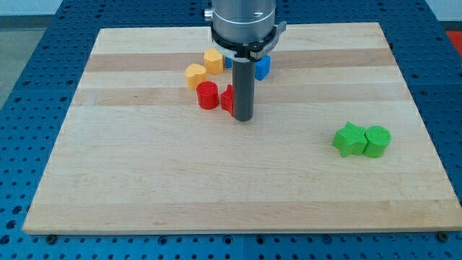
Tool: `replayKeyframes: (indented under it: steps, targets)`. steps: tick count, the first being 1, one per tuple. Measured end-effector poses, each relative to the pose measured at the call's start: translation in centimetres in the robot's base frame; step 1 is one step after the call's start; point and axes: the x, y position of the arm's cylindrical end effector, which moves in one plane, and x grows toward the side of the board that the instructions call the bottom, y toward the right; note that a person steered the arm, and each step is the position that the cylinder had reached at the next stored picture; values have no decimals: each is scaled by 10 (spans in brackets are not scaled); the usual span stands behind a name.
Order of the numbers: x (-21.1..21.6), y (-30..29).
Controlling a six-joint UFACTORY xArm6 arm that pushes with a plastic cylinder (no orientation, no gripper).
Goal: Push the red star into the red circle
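red star [227,99] half hidden (behind rod), my tip [243,118] touching it, red circle [208,94] just left, holding nothing

A pale wooden board [144,180] carries everything — near the view's top a cluster: red circle [207,94], red star [227,100] half hidden behind my rod, two yellow blocks [195,74], [213,60], a blue block [262,66]. At the view's right — green star [349,140] touching green circle [377,141].
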Motion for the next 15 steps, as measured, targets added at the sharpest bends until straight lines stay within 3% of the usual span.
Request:
replayKeyframes:
  steps: [1, 2, 3, 6, 9, 15]
  targets:
    - [3, 4]
    - [7, 58]
    - [8, 68]
    - [-25, 62]
    - [-25, 24]
    - [-51, 7]
